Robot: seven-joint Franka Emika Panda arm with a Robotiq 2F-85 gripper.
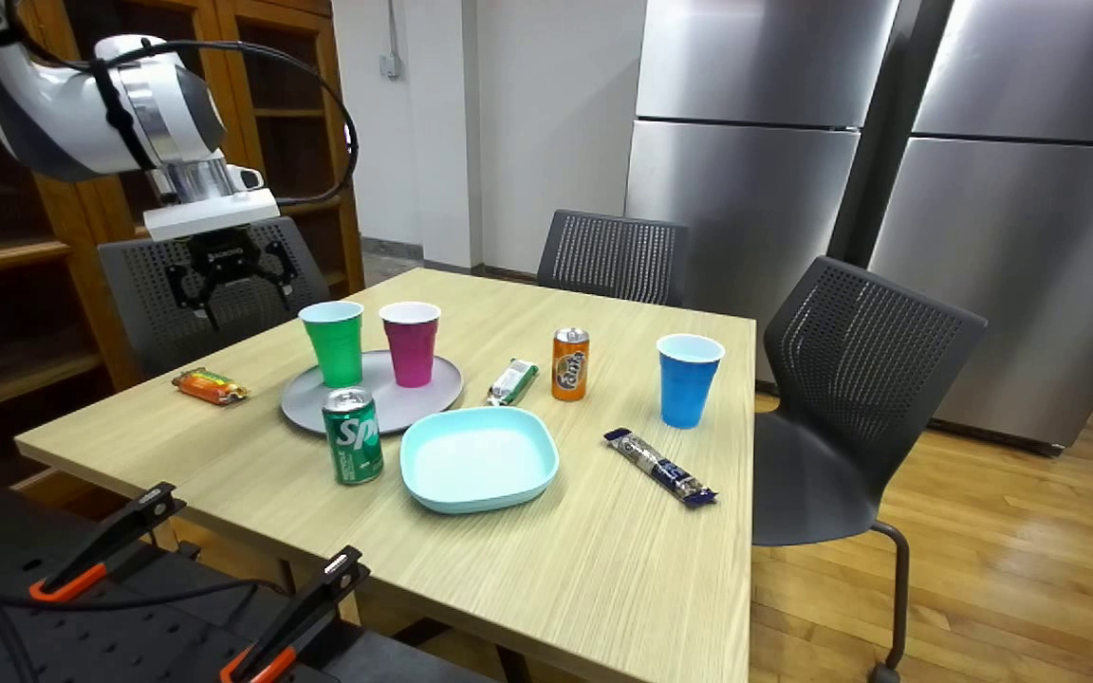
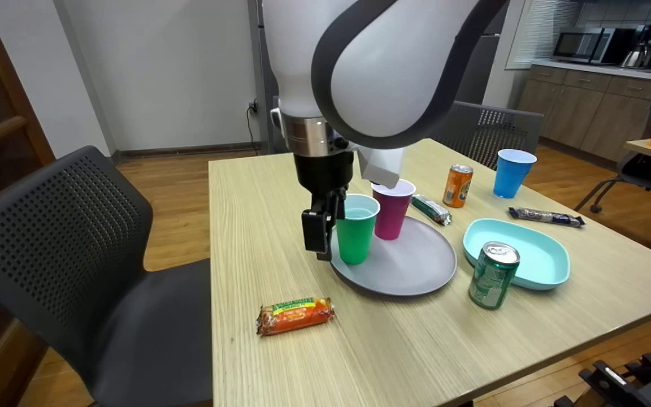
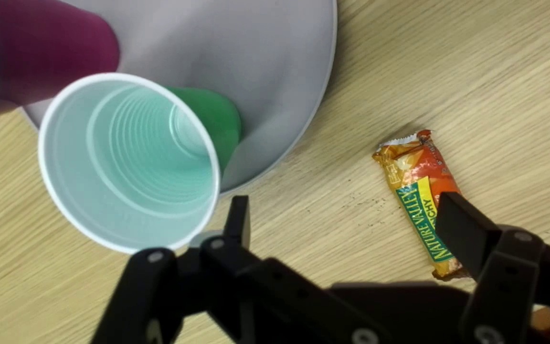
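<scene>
My gripper (image 3: 344, 203) stands open with nothing between its fingers, above the table's near-left part in an exterior view (image 1: 250, 309). A green cup (image 3: 215, 119), upright and empty inside, is closest to one finger in the wrist view; whether they touch I cannot tell. Beside it is a magenta cup (image 3: 65, 52). Both cups rest on a round grey plate (image 3: 275, 71), also seen in an exterior view (image 2: 416, 274). An orange Nature Valley bar (image 3: 423, 191) lies flat on the table, partly hidden behind the other finger in the wrist view.
A green Sprite can (image 1: 354, 441) stands by a turquoise square dish (image 1: 478, 460). Further off are a green-and-white wrapped bar (image 1: 512, 381), an orange Fanta can (image 1: 569, 364), a blue cup (image 1: 686, 384) and a dark wrapped bar (image 1: 660, 467). Chairs (image 2: 133, 339) surround the table.
</scene>
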